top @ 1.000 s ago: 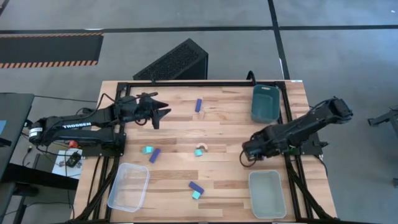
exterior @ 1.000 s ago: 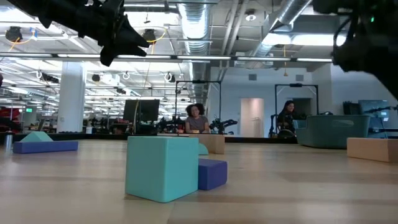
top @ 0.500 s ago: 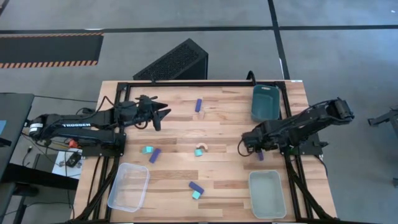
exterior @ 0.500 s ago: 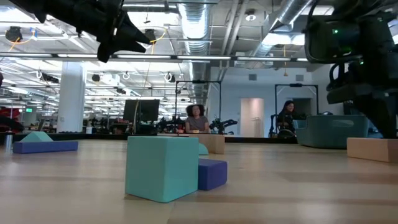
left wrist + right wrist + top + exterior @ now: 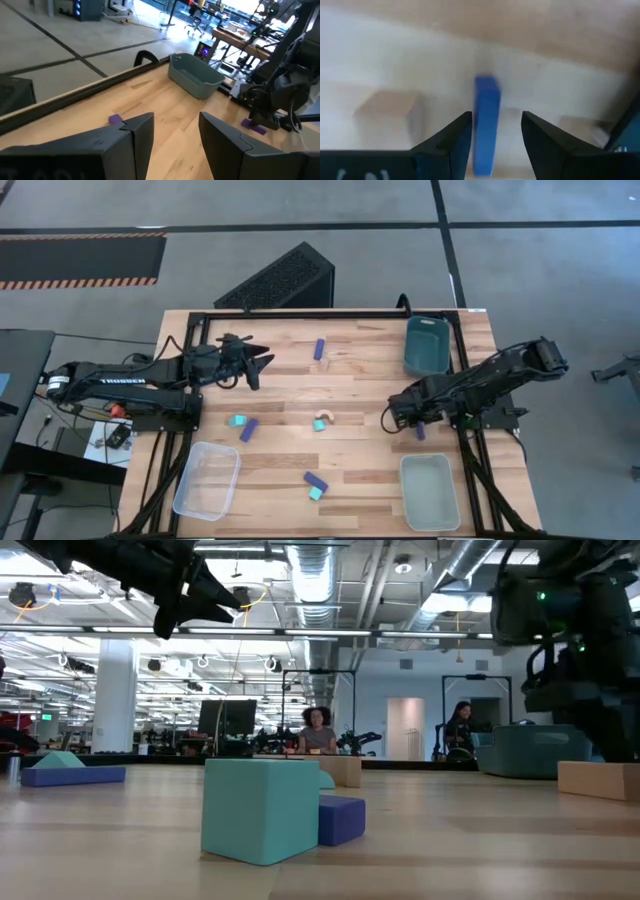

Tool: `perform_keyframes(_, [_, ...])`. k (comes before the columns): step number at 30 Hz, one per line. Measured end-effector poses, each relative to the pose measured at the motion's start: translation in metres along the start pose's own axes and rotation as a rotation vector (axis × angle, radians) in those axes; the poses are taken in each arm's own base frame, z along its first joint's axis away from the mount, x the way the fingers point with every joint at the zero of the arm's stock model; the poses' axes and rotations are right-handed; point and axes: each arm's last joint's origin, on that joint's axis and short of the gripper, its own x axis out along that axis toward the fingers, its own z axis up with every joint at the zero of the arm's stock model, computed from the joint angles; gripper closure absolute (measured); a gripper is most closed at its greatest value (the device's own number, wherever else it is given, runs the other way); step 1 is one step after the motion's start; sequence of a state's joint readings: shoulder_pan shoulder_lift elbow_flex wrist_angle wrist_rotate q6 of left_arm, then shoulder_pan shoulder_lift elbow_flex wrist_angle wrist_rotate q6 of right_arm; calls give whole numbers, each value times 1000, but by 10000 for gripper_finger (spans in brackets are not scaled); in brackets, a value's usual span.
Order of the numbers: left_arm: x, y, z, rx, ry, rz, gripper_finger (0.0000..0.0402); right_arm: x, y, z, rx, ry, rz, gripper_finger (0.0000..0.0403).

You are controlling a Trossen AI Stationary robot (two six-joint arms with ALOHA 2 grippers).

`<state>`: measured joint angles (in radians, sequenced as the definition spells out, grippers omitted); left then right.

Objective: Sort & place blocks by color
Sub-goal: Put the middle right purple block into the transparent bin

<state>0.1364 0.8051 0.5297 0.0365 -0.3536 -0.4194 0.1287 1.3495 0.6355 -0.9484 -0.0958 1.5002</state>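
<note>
High view: left gripper (image 5: 262,363) hovered over the table's (image 5: 370,375) far-left area, holding nothing; right gripper (image 5: 404,416) sat low at the right edge beside a purple bar (image 5: 419,430), between the teal bin (image 5: 426,346) and clear bin (image 5: 428,492). Other blocks lay scattered mid-table. Low view: teal cube (image 5: 260,809) touched a purple block (image 5: 341,818). Left wrist view: fingers (image 5: 141,135) parted, empty. Right wrist view: fingers (image 5: 454,142) straddled the bar (image 5: 486,122), gaps visible both sides, not gripping.
</note>
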Motion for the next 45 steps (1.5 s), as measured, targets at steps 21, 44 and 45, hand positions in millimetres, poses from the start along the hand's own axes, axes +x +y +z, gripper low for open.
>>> perform_keyframes(21, [0,-1,0,-8,3,-13,258,-5,17,2,-91,-109,171,347])
perform_keyframes(44, [-46,-2,-41,-449,523,-31,258,-66,111,51,-491,-711,898,344])
perform_keyframes(45, [-48,-4,-41,-454,547,-61,258,-66,120,49,-521,-706,904,344])
